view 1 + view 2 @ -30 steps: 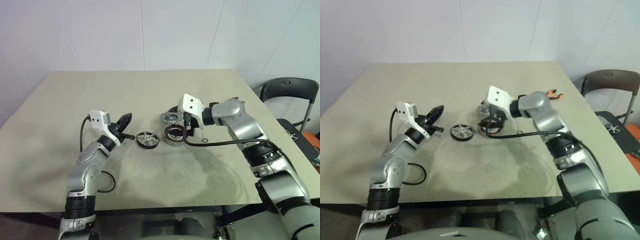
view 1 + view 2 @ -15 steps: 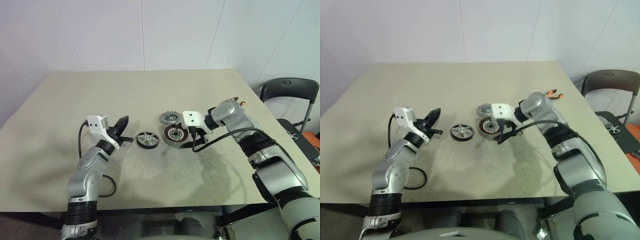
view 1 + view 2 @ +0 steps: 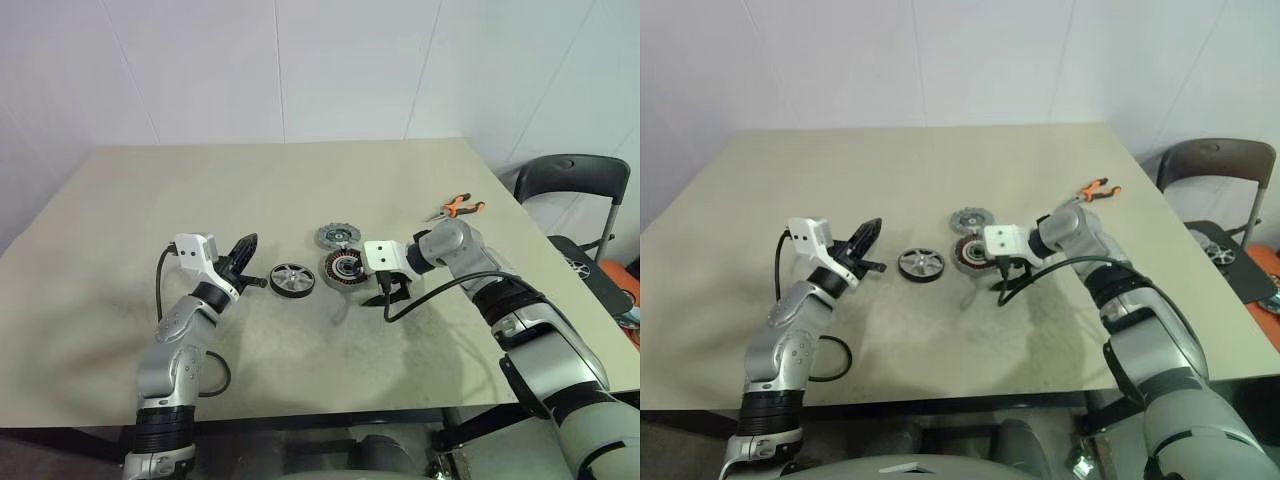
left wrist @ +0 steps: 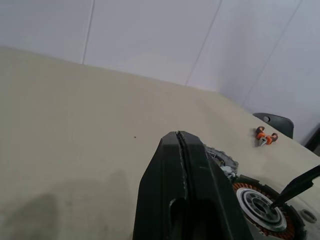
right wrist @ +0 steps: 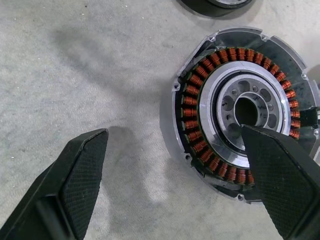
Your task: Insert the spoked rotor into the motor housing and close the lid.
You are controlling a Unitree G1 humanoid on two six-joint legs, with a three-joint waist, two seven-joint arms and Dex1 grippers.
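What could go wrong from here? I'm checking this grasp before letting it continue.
1. The open right gripper has one finger over the motor housing centre and the other on bare table; closing could catch only one edge and tip it, or scrape the copper windings.
2. The lid and the spoked rotor lie close beside the housing; a shove could knock them.

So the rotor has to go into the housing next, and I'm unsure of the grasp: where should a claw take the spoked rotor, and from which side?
Probably by its black outer rim, from straight above. The spoked rotor lies flat on the table, so its edge sits low and a level approach would hit the tabletop. The rim gives two opposite sides to pinch.
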